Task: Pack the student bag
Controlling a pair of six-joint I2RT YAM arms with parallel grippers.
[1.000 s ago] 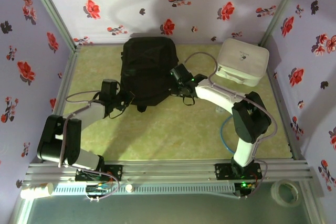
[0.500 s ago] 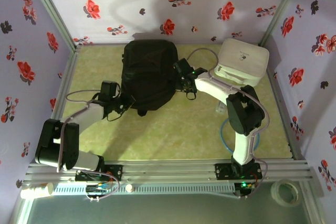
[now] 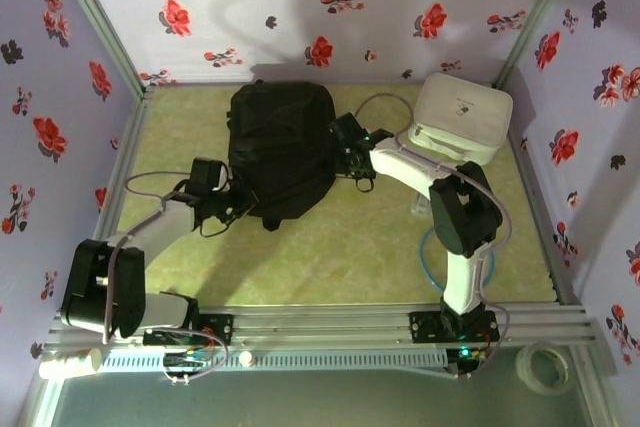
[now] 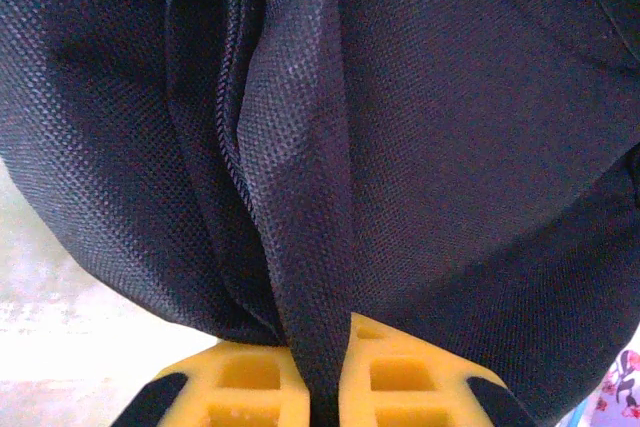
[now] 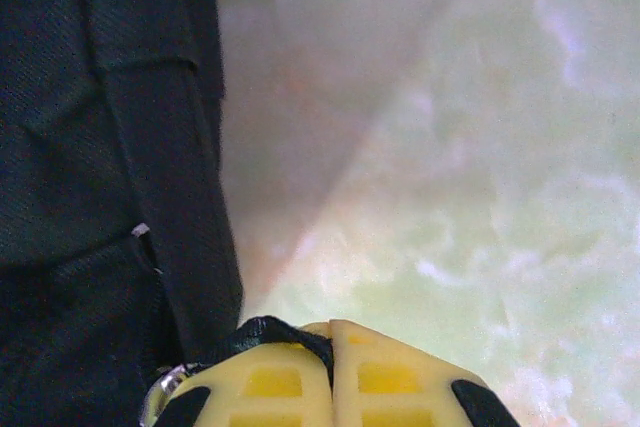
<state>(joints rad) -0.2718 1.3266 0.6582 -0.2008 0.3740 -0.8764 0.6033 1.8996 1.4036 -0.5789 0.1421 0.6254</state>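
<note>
The student bag (image 3: 280, 147) is a large black fabric backpack lying on the green table, slightly left of the middle at the back. My left gripper (image 3: 233, 203) is at its near left corner. In the left wrist view the yellow fingers (image 4: 250, 382) of that gripper (image 4: 328, 379) are shut on a fold of the bag's black fabric (image 4: 450, 127). My right gripper (image 3: 342, 143) is at the bag's right edge. In the right wrist view this gripper (image 5: 331, 349) is shut, with a thin black cord (image 5: 270, 332) of the bag (image 5: 90, 147) pinched between its pads.
A white rounded zip case (image 3: 462, 117) stands at the back right, just beyond the right arm. A blue cable (image 3: 430, 252) loops on the table (image 3: 330, 247) beside the right arm's base. Flowered walls close the left, back and right sides.
The bag has shifted a little nearer and turned slightly, pulled by both grippers. The right gripper moved only a little; the left gripper came slightly nearer. Both grips stayed shut.
</note>
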